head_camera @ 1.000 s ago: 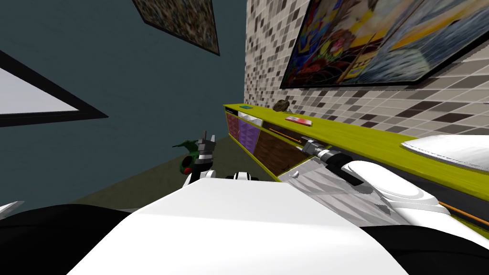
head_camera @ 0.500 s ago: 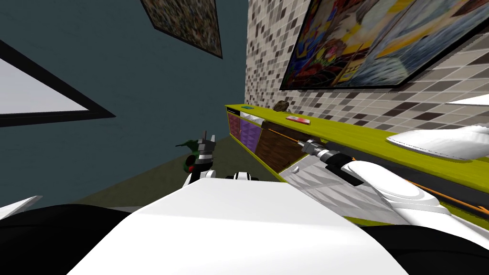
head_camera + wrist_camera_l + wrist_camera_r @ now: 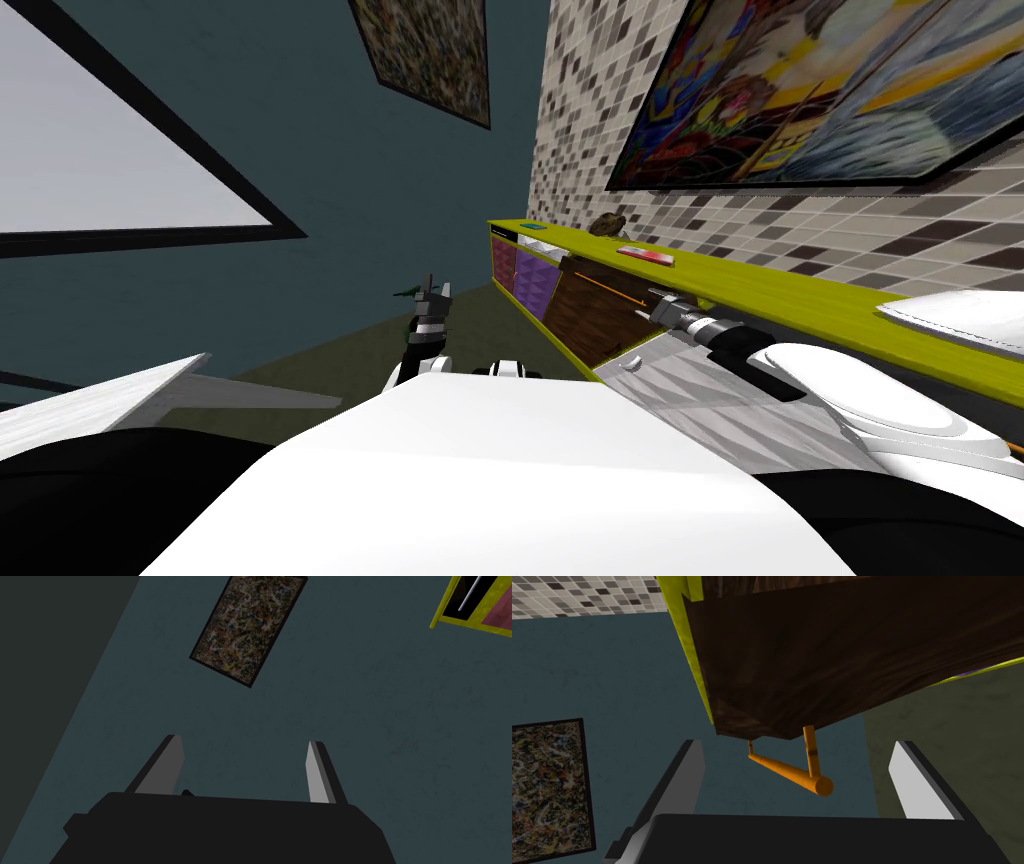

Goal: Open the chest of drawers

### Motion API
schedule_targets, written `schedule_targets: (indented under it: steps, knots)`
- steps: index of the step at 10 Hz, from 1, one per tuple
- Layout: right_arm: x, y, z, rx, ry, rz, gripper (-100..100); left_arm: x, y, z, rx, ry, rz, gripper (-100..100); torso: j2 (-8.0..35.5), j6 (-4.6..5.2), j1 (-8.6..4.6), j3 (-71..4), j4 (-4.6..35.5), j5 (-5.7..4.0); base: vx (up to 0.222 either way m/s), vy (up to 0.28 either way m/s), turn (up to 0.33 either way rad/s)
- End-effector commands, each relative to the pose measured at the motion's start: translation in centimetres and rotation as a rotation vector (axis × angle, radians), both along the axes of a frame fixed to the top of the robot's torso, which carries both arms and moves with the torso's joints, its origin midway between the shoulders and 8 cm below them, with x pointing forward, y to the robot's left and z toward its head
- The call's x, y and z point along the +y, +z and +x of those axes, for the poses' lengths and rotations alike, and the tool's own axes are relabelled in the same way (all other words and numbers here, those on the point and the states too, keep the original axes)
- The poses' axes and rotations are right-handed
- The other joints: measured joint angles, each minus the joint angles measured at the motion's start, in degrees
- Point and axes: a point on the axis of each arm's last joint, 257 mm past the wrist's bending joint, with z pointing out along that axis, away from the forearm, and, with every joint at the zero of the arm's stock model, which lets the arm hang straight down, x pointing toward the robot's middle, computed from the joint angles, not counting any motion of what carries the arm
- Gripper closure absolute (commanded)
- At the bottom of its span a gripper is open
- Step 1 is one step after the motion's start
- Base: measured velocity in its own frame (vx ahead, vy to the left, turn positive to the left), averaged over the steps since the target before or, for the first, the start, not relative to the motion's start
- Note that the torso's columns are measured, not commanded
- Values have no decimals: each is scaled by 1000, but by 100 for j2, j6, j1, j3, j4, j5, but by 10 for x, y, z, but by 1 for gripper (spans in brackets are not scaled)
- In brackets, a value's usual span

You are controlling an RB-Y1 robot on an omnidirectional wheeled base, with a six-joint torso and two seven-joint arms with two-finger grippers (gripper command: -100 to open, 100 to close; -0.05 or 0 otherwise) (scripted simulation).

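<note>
The chest of drawers [image 3: 800, 300], yellow-green in top and frame, is standing along the tiled wall [image 3: 780, 215] on the robot's right. Its dark brown wood drawer [image 3: 585, 312] is carrying an orange bar handle [image 3: 789, 772], and in the right wrist view this drawer front is standing out from the yellow-green frame. The right gripper [image 3: 798, 745] is hovering at that handle with its fingers [image 3: 682, 776] spread wide. The bar is lying between them, touching neither. Purple drawer fronts [image 3: 535, 280] are showing further along the chest. On its top, a flat red thing [image 3: 645, 254], a dark rounded thing [image 3: 608, 225] and a white cushion-like thing [image 3: 960, 315] are lying. The left gripper [image 3: 432, 292] is pointing upward, well apart from the chest, with its fingers [image 3: 317, 776] parted and holding nothing.
</note>
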Motion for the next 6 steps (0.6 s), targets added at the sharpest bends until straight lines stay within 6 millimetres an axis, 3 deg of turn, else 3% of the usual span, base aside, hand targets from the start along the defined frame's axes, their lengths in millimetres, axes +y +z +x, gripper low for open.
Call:
schedule_targets:
  steps: [1, 2, 3, 4, 5, 6]
  knots:
    - [-42, 10, -16, 6, -63, -1, -100, 0, 0, 0, 0, 0, 0, 0, -5, -11, -1, -4, -3, -2, -70, 52, 312]
    - [-47, 14, -17, 0, -73, -3, -100, 0, 0, 0, 0, 0, 0, 0, -5, -11, 3, -4, -3, -2, -60, 42, 117]
    - [-65, 18, -27, 2, -102, -1, -100, 0, 0, 0, 0, 0, 0, 0, -3, -2, 0, -2, -2, -1, -59, 43, 185]
    - [-66, 20, -27, -1, -103, -3, -100, 0, 0, 0, 0, 0, 0, 0, -3, -10, 0, -3, -2, -1, -43, 36, 114]
    - [-84, 26, -37, -2, -134, -1, -100, 0, 0, 0, 0, 0, 0, 0, -6, -5, -1, -4, -3, -2, -43, 47, 199]
    - [-84, 26, -37, -3, -134, -1, -100, 0, 0, 0, 0, 0, 0, 0, -5, -11, 4, -4, -3, -1, -34, 34, 107]
